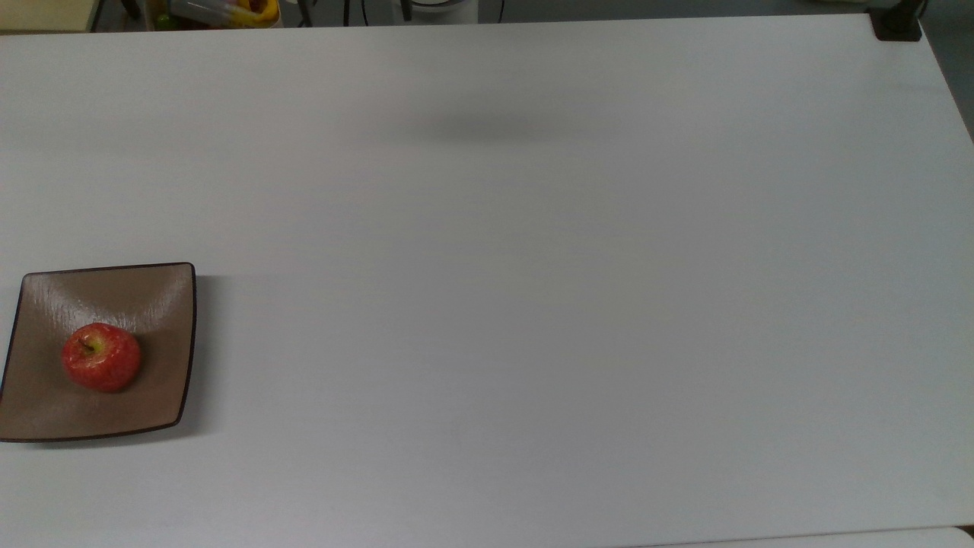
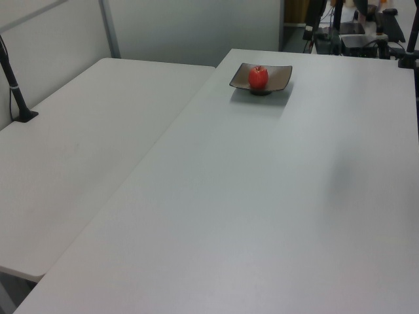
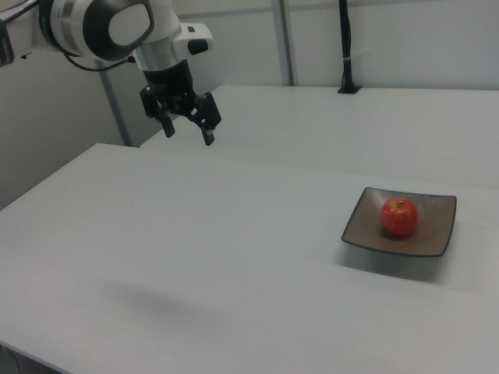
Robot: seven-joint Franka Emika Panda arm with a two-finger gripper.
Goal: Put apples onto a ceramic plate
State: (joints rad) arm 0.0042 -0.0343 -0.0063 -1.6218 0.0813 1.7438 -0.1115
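One small red apple point(image 1: 101, 357) rests on the square tan-brown ceramic plate point(image 1: 152, 304) at the top view's lower left. The left view has the apple point(image 2: 258, 77) and plate point(image 2: 280, 73) far up the table. In the right view the apple point(image 3: 399, 216) sits on the plate point(image 3: 437, 226) at the right. My gripper point(image 3: 188, 128) hangs high above the table at the right view's upper left, far from the plate, fingers spread open with nothing between them.
The white table point(image 1: 533, 266) carries a faint arm shadow point(image 1: 494, 125) near its far edge. A second white table point(image 2: 78, 150) adjoins at the left view's left. A black post base point(image 1: 896, 23) stands at the top view's upper right corner. Clutter point(image 1: 221, 11) lies beyond the far edge.
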